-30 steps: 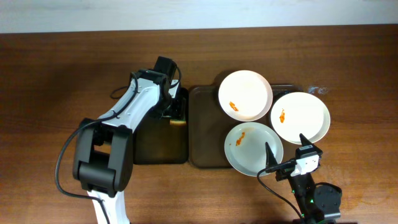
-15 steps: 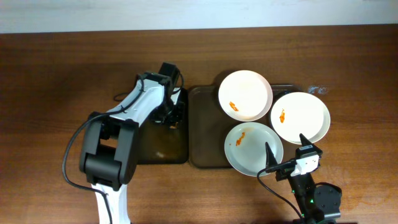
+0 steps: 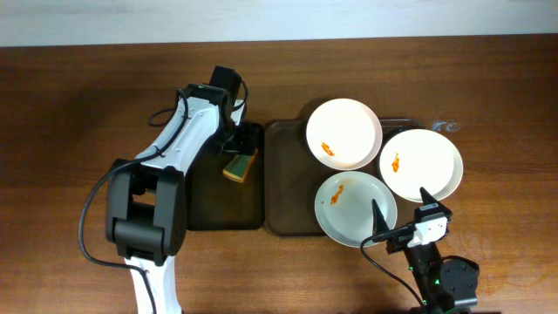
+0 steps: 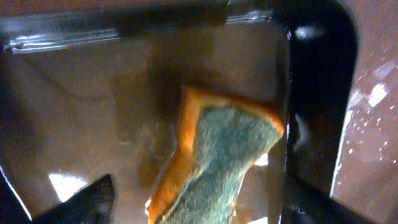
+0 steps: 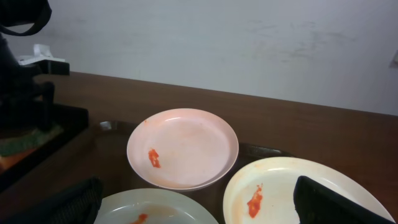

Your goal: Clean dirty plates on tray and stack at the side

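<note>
1. Left wrist view: left gripper (image 4: 196, 202) released, fingers spread wide on either side of a sponge (image 4: 224, 149), nothing pinched.
2. Sponge lying between those fingers inside a black tray (image 4: 314, 93), close against the rim on one side of the gripper.
3. Overhead view: right gripper (image 3: 399, 202) likewise wide open and empty, poised at the edge of the near plate (image 3: 353, 208).
4. Far plate (image 3: 343, 133) straight ahead of that gripper, right plate (image 3: 420, 163) ahead and to its right. All three on the brown tray (image 3: 288, 187), the right one partly over its edge.
5. Orange smears on every plate, so by the look of it none cleaned and none stacked at the side.
6. Step in hand, as a judgement: picking up the sponge. Left to do: wiping all three, then stacking.
</note>
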Robot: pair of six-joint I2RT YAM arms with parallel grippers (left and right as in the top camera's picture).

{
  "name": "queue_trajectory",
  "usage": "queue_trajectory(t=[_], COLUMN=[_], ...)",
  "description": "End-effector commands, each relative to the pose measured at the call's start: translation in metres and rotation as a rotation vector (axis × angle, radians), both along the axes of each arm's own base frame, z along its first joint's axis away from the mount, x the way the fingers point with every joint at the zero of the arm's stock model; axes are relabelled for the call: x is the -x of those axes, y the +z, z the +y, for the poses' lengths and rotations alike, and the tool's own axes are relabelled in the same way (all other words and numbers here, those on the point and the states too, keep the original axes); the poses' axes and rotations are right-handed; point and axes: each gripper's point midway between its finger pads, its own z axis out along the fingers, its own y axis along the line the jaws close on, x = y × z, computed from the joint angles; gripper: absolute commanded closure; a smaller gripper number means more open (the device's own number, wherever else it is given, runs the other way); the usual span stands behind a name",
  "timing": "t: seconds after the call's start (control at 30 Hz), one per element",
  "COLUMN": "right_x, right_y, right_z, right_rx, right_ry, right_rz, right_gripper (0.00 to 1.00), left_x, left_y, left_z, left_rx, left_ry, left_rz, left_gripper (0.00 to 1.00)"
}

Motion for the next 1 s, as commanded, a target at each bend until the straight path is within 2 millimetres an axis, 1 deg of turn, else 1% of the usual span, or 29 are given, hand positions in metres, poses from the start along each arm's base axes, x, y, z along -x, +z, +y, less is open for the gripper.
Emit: queue_trajectory(t=[0.0, 0.07, 0.2, 0.23, 0.27, 0.3, 0.33, 0.37, 0.43, 0.5, 0.53, 0.57, 0.6, 0.63, 0.67, 0.77, 0.8, 0.87, 0.9, 0.93, 0.97], right_x=[0.000, 0.000, 0.000, 0.000, 0.000, 0.000, 0.000, 0.000, 0.000, 0.000, 0.000, 0.000, 0.000, 0.000, 0.000, 0.000, 0.000, 0.000, 0.000, 0.000, 0.000], right_y=[-0.003, -0.003, -0.003, -0.003, -0.003, -0.003, -0.003, -0.003, -0.003, -0.003, -0.003, -0.003, -0.003, -0.003, -0.003, -0.003, -0.003, -0.003, -0.003, -0.003, -0.003], right_z=[0.000, 0.000, 0.000, 0.000, 0.000, 0.000, 0.000, 0.000, 0.000, 0.000, 0.000, 0.000, 0.000, 0.000, 0.000, 0.000, 0.000, 0.000, 0.000, 0.000, 0.000], right_rx=[-0.006, -0.006, -0.006, -0.006, -0.006, -0.006, -0.006, -0.006, -0.006, -0.006, -0.006, -0.006, -0.006, -0.006, -0.006, -0.006, -0.006, -0.006, -0.006, -0.006, -0.006], right_ry=[-0.004, -0.004, -0.004, -0.004, -0.004, -0.004, -0.004, -0.004, -0.004, -0.004, -0.004, -0.004, -0.004, -0.004, -0.004, -0.004, -0.004, -0.004, -0.004, -0.004, -0.004], right_rz=[0.009, 0.009, 0.009, 0.009, 0.009, 0.009, 0.009, 0.009, 0.009, 0.009, 0.009, 0.009, 0.009, 0.009, 0.009, 0.009, 0.009, 0.009, 0.009, 0.009, 0.009], right_gripper=[0.02, 0.02, 0.02, 0.02, 0.02, 0.02, 0.02, 0.02, 0.02, 0.02, 0.02, 0.02, 0.02, 0.02, 0.02, 0.02, 0.02, 0.02, 0.02, 0.02, 0.02], left_x=[0.000, -0.001, -0.003, -0.003, -0.002, 0.000, 0.002, 0.003, 0.002, 0.007, 0.010, 0.012, 0.014, 0.014, 0.013, 0.006, 0.004, 0.003, 0.001, -0.001, -0.002], left_y=[-0.016, -0.021, -0.021, -0.021, -0.022, -0.024, -0.029, -0.032, -0.032, -0.033, -0.033, -0.034, -0.034, -0.034, -0.034, -0.033, -0.033, -0.032, -0.032, -0.032, -0.032], left_z=[-0.002, -0.009, -0.019, -0.019, -0.019, -0.017, -0.010, -0.003, 0.004, 0.009, 0.013, 0.015, 0.015, 0.015, 0.015, 0.012, 0.008, 0.002, 0.000, 0.000, -0.001], left_rx=[-0.004, 0.011, 0.016, 0.014, 0.005, -0.009, -0.047, -0.081, -0.122, -0.136, -0.140, -0.142, -0.136, -0.135, -0.133, -0.122, -0.098, -0.066, -0.057, -0.055, -0.054], left_ry=[-0.021, -0.033, -0.052, -0.054, -0.057, -0.057, -0.052, -0.047, -0.039, -0.007, -0.003, 0.000, 0.002, 0.002, 0.002, 0.003, 0.001, -0.002, -0.003, -0.002, -0.002], left_rz=[-0.015, -0.033, -0.053, -0.053, -0.053, -0.051, -0.047, -0.050, -0.056, -0.030, -0.014, -0.004, 0.005, 0.004, -0.001, -0.027, -0.033, -0.036, -0.045, -0.053, -0.055], left_gripper=[0.31, 0.32, 0.28, 0.30, 0.38, 0.51, 0.70, 0.80, 0.83, 0.87, 0.79, 0.53, 0.20, 0.07, 0.00, 0.01, 0.15, 0.50, 0.47, 0.31, 0.24])
